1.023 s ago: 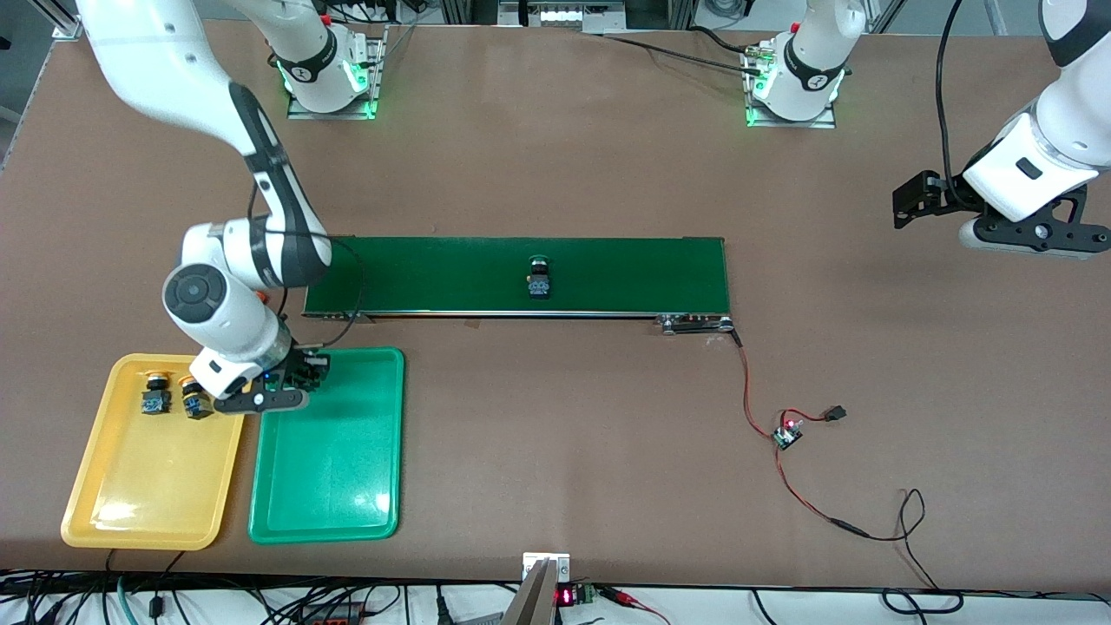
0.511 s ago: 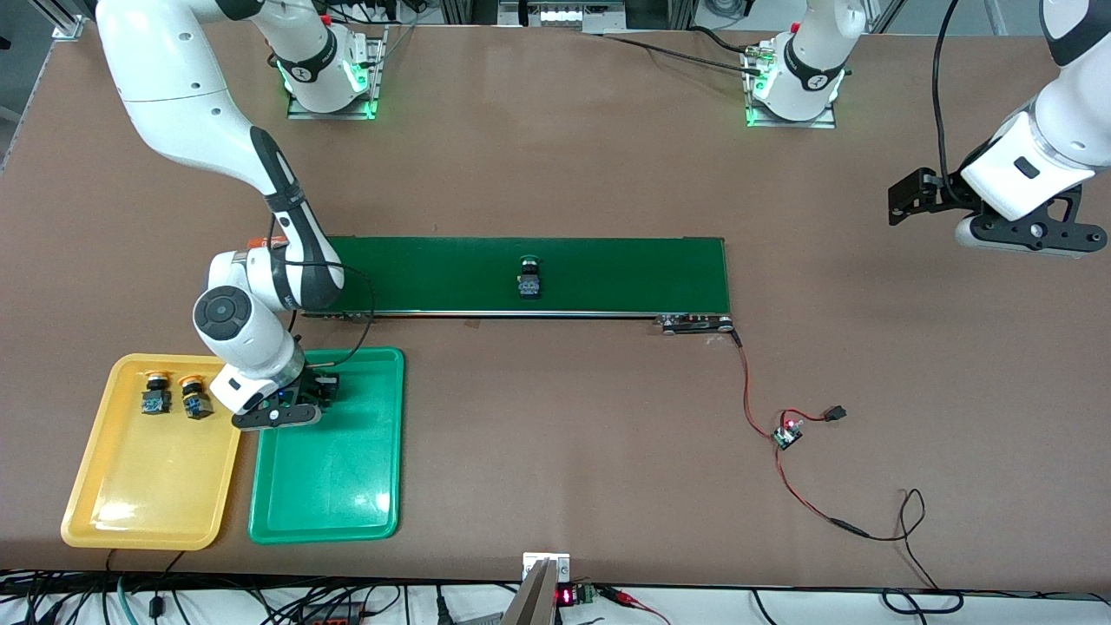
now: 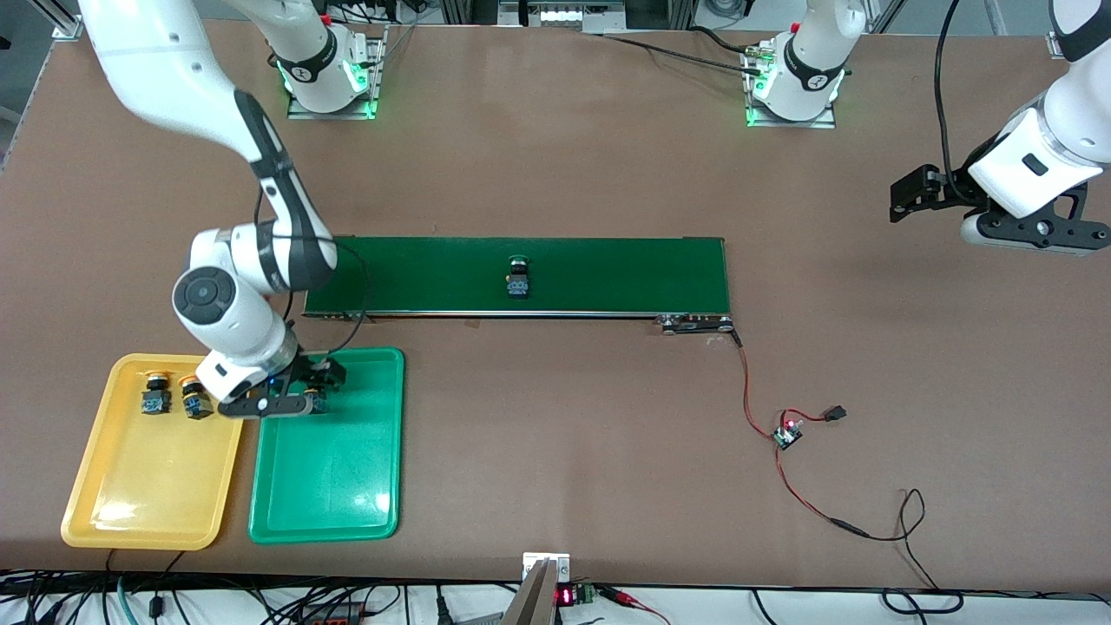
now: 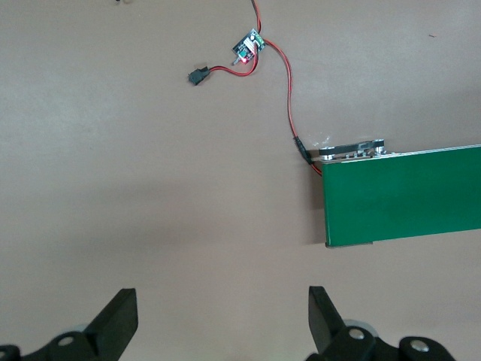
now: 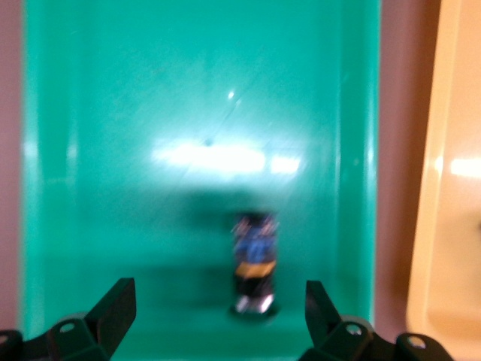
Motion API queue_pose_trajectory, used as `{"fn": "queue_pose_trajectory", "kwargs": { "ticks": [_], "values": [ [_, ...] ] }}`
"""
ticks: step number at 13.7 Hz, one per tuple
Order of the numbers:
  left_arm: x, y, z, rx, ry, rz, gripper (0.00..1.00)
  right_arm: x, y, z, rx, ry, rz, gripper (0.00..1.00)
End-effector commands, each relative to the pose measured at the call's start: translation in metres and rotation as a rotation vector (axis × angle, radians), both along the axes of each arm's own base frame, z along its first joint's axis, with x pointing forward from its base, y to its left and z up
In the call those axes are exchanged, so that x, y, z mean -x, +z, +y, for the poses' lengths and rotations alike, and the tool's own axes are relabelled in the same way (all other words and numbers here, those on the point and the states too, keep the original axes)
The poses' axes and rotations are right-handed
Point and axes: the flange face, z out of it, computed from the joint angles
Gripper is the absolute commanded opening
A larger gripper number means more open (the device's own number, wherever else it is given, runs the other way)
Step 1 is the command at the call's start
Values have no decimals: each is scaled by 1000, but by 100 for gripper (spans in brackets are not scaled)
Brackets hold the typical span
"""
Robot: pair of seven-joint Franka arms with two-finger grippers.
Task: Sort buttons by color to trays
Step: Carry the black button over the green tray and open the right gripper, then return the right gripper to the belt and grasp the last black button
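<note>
A button lies in the green tray, at the end of that tray nearest the conveyor belt, and the right gripper hangs just over it with its fingers spread wide and nothing between them; in the right wrist view the switch sits loose on the tray floor between the two open fingertips. To my eye this is a release, and the thing to get right is a straight lift, so neither finger clips the little switch or drags it toward the tray wall. Beside it the yellow tray carries the two yellow-capped buttons, side by side at its belt end, so that colour looks finished. One more button rides near the middle of the belt, its cap too dark to name from here; by elimination it should be green. I would guess the right arm wants to rise clear of both trays before reaching for it. The left gripper waits over bare table near the belt's other end, fingers wide apart and empty, with the red wire and its small circuit board lying on the table below.
</note>
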Motion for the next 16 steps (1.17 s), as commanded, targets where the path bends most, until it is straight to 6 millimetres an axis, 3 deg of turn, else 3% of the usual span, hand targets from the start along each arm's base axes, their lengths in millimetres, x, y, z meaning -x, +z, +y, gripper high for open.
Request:
{"fn": "queue_pose_trajectory", "kwargs": {
  "ticks": [1, 4, 7, 12, 16],
  "values": [
    [1, 7, -7, 9, -20, -3, 100, 69, 33, 31, -48, -72, 63, 100],
    [-2, 6, -5, 8, -15, -12, 100, 128, 38, 81, -77, -139, 99, 100],
    [-2, 8, -5, -7, -16, -21, 100, 157, 41, 130, -93, -182, 105, 100],
    [-1, 9, -7, -7, -23, -23, 100, 182, 28, 187, -108, -224, 110, 100],
    [-1, 9, -7, -8, -23, -23, 100, 181, 22, 193, -100, -212, 113, 100]
  ]
}}
